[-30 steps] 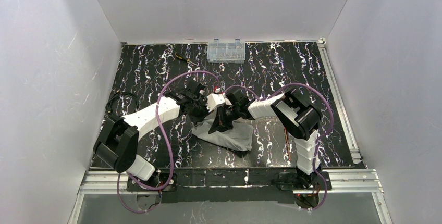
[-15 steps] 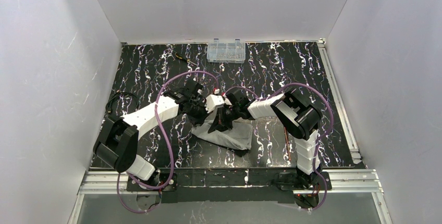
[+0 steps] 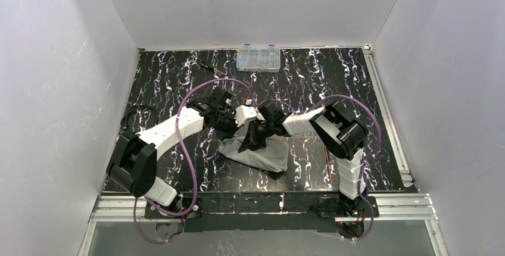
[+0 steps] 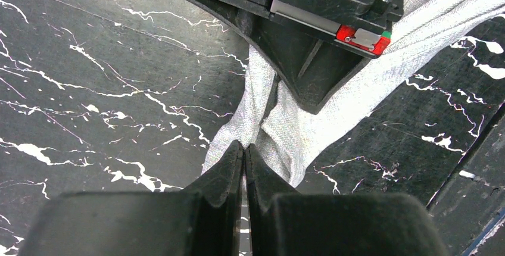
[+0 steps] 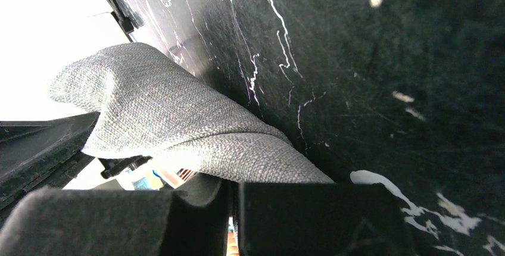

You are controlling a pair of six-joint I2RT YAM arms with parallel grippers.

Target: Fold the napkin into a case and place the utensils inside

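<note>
The left fingers are pressed tight together, pinching a twisted fold of the light-grey napkin just above the black marbled surface. Just to their right, the right fingers grip another raised bunch of it, nearly closed. The rest of the napkin lies crumpled beneath both. Thin copper utensils lie farther right, beside the right arm.

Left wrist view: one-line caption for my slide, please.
Left end effector shut on a grey napkin fold, right end effector gripping the same cloth just beyond, over black marbled table.
</note>
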